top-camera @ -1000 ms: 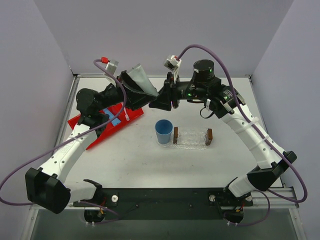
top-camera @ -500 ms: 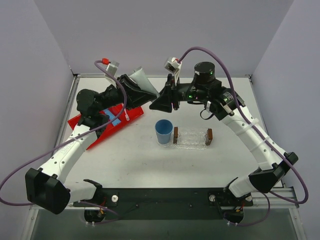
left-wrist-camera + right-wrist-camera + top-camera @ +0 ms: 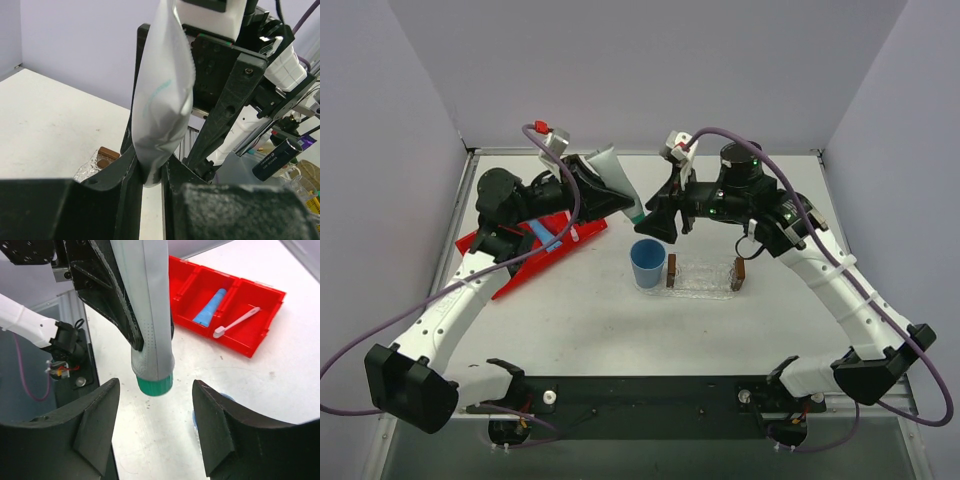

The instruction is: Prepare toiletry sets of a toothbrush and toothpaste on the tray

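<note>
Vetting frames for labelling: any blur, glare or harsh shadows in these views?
Top external: sharp, evenly lit, soft shadows only. Left wrist: toothpaste tube crisp, left fingers below it blurred. Right wrist: right fingers soft, red bin sharp.

A pale grey toothpaste tube (image 3: pixel 147 305) is capped in green. A bright blue tube (image 3: pixel 210 307) and white toothbrush (image 3: pixel 237 321) are seen against a red bin (image 3: pixel 260 347). A blue cup (image 3: pixel 648 262) and clear, brown-ended tray (image 3: pixel 705 277) are shown.

Left arm (image 3: pixel 460 290) and right arm (image 3: pixel 845 290): white link shells, black joint housings and bases. Purple cable (image 3: pixel 720 129) loops along each. Fingers (image 3: pixel 95 425) matte black, wedge-shaped, textured. Green LEDs (image 3: pixel 728 196) on right arm. Red connector (image 3: pixel 542 128) on left wrist.
</note>
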You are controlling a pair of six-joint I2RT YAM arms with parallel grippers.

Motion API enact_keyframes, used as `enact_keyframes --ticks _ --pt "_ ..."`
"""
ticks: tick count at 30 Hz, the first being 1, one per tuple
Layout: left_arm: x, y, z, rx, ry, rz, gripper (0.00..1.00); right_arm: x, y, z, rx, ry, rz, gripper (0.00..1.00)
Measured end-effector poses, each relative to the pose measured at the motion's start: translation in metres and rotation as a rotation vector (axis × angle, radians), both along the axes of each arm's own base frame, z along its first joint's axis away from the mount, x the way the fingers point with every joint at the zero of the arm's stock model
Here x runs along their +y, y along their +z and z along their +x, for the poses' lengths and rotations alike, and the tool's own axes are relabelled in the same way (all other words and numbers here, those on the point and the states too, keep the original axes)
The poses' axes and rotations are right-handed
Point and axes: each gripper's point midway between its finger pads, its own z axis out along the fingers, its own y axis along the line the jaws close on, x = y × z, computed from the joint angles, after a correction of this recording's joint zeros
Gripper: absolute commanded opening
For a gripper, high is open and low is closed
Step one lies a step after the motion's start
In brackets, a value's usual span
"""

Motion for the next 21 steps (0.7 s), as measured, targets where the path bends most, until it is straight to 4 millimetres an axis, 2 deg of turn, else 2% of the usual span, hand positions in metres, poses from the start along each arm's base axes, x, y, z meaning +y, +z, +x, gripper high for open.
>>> enact_keyframes --ticks 8,11,17,21 --pt "-0.006 -0.014 -0.011 -0.088 -0.038 0.135 0.00 -0.026 0.021 -0.004 -0.115 -0.060 -0.014 0.61" --pt "-0.013 -0.028 -0.023 -0.110 -0.088 0.196 0.00 -0.028 0.033 -0.004 -0.144 -0.067 -0.004 0.67" --pt "-0.020 -0.051 -0.040 -0.139 -0.149 0.288 0.00 -0.030 0.058 -0.005 -0.192 -0.063 0.014 0.69" --pt "-0.022 -0.063 -0.045 -0.151 -0.164 0.327 0.00 -0.025 0.060 -0.008 -0.186 -0.037 0.019 0.69"
